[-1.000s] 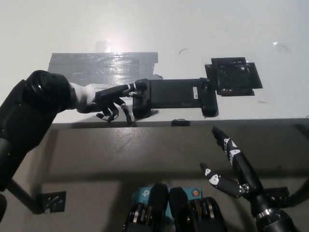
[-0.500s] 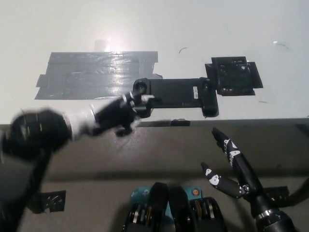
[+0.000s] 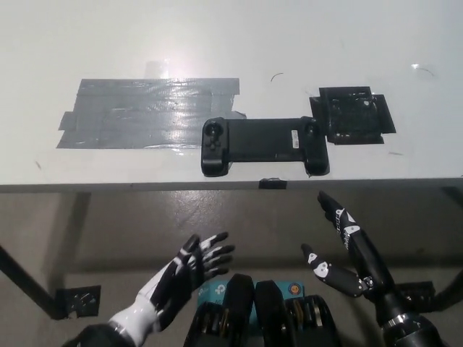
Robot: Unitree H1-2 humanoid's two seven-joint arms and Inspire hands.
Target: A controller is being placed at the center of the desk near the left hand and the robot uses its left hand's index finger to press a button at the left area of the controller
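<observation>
Left hand (image 3: 195,264) hangs below the desk's near edge, fingers spread wide, holding nothing. Right hand (image 3: 343,249) likewise low at the right, fingers apart and empty. Controller (image 3: 262,144) lies flat at the near edge of the desk (image 3: 289,43), between grey tape patch (image 3: 145,112) and black square (image 3: 353,114).
</observation>
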